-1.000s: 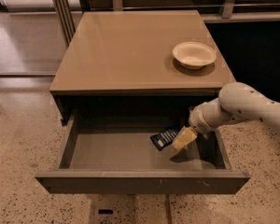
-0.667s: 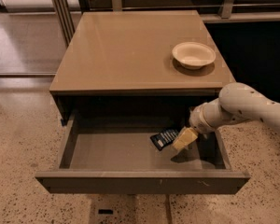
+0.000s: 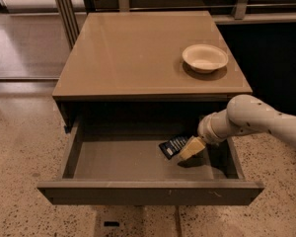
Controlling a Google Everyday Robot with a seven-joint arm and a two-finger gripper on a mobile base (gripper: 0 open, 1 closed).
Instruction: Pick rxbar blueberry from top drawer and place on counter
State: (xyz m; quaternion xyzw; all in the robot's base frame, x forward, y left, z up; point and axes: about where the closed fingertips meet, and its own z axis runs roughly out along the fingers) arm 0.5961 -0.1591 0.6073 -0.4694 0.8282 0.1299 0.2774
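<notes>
The top drawer (image 3: 138, 191) is pulled open below the counter (image 3: 138, 53). The rxbar blueberry (image 3: 171, 146), a dark navy wrapper with white lettering, lies tilted in the right half of the drawer's grey inside. My gripper (image 3: 191, 148) reaches into the drawer from the right on a white arm (image 3: 256, 120). Its tan tip is right against the bar's right end.
A cream bowl (image 3: 204, 57) stands on the counter near its right edge. Speckled terrazzo floor (image 3: 19, 147) lies to the left and front. A dark cabinet face (image 3: 276, 58) stands to the right, and metal rails (image 3: 64, 9) stand behind.
</notes>
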